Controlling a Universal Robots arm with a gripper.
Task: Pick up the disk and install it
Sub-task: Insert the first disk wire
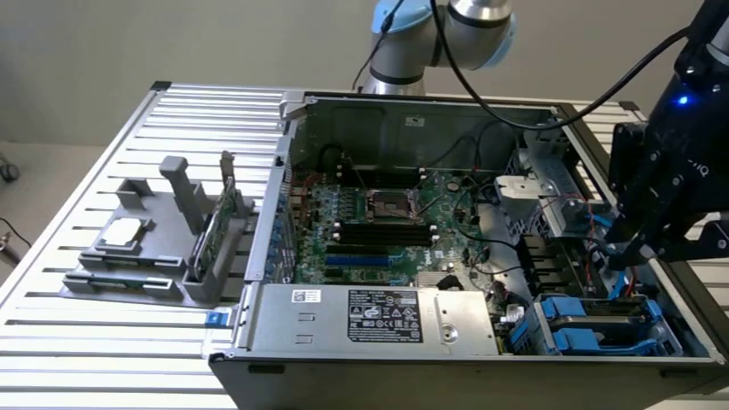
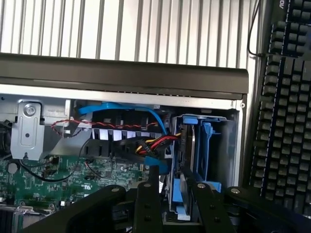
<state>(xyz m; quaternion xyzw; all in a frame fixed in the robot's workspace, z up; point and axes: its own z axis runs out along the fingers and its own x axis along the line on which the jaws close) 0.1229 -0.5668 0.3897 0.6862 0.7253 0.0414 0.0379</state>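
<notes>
One robot arm is seen reaching from behind an opened computer case, its dark wrist assembly lowered over the drive bay corner at the exterior view's right. In the wrist view, the hand is positioned just to the left of the disk, with the two black fingers held apart, the left one outside the bay and the right one over the drive; whether the pads are touching it cannot be told. The disk is stood on edge in the blue carrier within the bay, close against the case's side wall. Little free room is left around it: a bundle of red, yellow and black wires and a blue cable are crowded just beside the bay, above the green motherboard. A black keyboard is laid just beyond the case wall. On the slatted tabletop, well apart from the case at the exterior view's left, a grey fixture is placed, with a small square silver chip on it.
</notes>
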